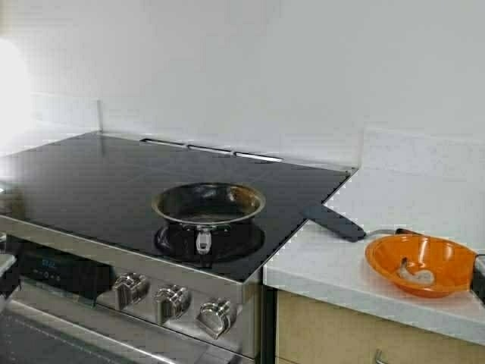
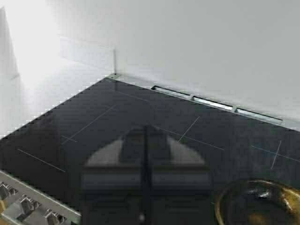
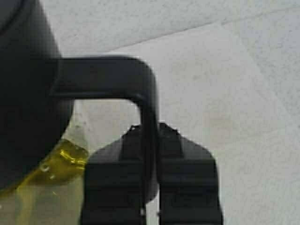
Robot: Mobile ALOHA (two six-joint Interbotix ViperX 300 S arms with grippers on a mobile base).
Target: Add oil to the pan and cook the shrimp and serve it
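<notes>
The steel pan point(image 1: 208, 203) with a dark inside sits on the front burner of the black cooktop point(image 1: 91, 182), its stubby handle towards the knobs. One pale curled shrimp point(image 1: 415, 273) lies in the orange bowl point(image 1: 379, 258) on the counter to the right. My right gripper point(image 3: 150, 133) is shut on the black handle point(image 3: 108, 77) of the clear jug. Yellow-green oil point(image 3: 56, 164) shows under the jug's black lid point(image 3: 23, 70). My left gripper point(image 2: 146, 136) hovers shut and empty over the cooktop, with the pan's rim point(image 2: 258, 204) beside it. Neither arm shows clearly in the high view.
A black spatula point(image 1: 333, 221) lies across the seam between cooktop and white counter point(image 1: 326, 262), its handle running behind the orange bowl. Steel knobs point(image 1: 173, 301) line the stove front. A white wall backs the stove.
</notes>
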